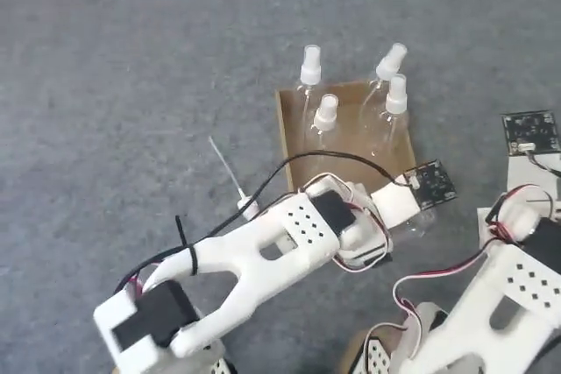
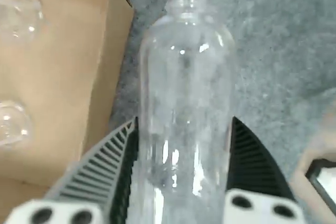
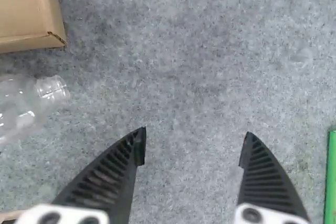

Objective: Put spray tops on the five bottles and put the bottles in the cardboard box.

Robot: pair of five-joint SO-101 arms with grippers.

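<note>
A clear bottle [image 2: 186,87] without a top lies on the grey carpet beside the cardboard box [image 2: 58,72], its open neck pointing away from my left gripper [image 2: 184,124]. That gripper is opening around the bottle, one jaw on each side. From above, the bottle [image 1: 419,219] lies off the front right corner of the cardboard box [image 1: 285,133]. Several bottles [image 1: 326,116] with white spray tops stand in the box. A loose spray top [image 1: 248,208] with its thin tube lies left of the box. My right gripper [image 3: 194,135] is open over bare carpet, near the bottle's neck [image 3: 50,90].
The left arm [image 1: 263,247] stretches from the front edge toward the box. The right arm [image 1: 517,286] sits at the front right. The small circuit board [image 1: 530,131] at the right edge is the right arm's own camera. A green edge [image 3: 332,182] shows beside the right gripper.
</note>
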